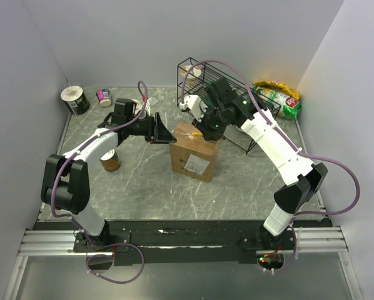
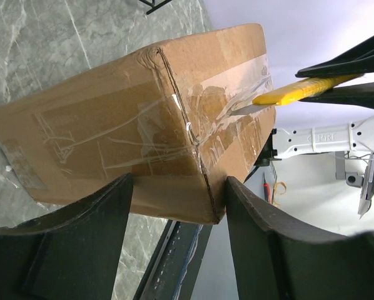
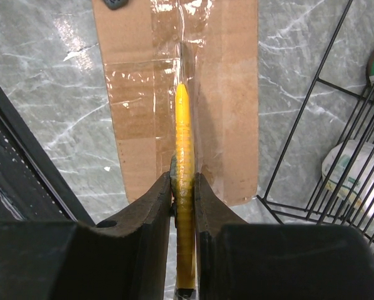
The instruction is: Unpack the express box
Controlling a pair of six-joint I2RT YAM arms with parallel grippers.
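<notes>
**Now at the seam: knife tip on the express box [image 1: 193,150] [image 2: 131,125] [image 3: 224,94]**

Stands upright on the grey marbled table [image 1: 143,187], between the two grippers, white label [image 1: 195,164] on the side facing the arm bases. Top flaps closed under clear tape [image 2: 237,75] [image 3: 143,81] running along the centre seam and down over the edge.

Over the box's top, the right gripper [image 1: 202,128] [image 3: 182,187], clamped tight on a yellow knife [image 2: 299,90] [image 3: 183,137] held edge-on between the fingers. Short grey blade [image 2: 243,107] angled down onto the taped seam near the top edge, tip touching the tape.

At the box's left side, the left gripper [image 1: 162,130] [image 2: 177,187], fingers partly closed around a corner edge. From the left wrist view, one corner edge of the box lined up in the gap between the two fingers; contact with the cardboard not clear enough to tell.

Just behind and to the right of the box, a black wire rack [image 1: 237,87]. Beyond the rack, well apart from the box, snack bags [image 1: 277,97]. Left of the box, near the left forearm, a brown can [image 1: 110,160]. Far behind and left of the box, a cup [image 1: 75,100] and a small jar [image 1: 104,97].
</notes>
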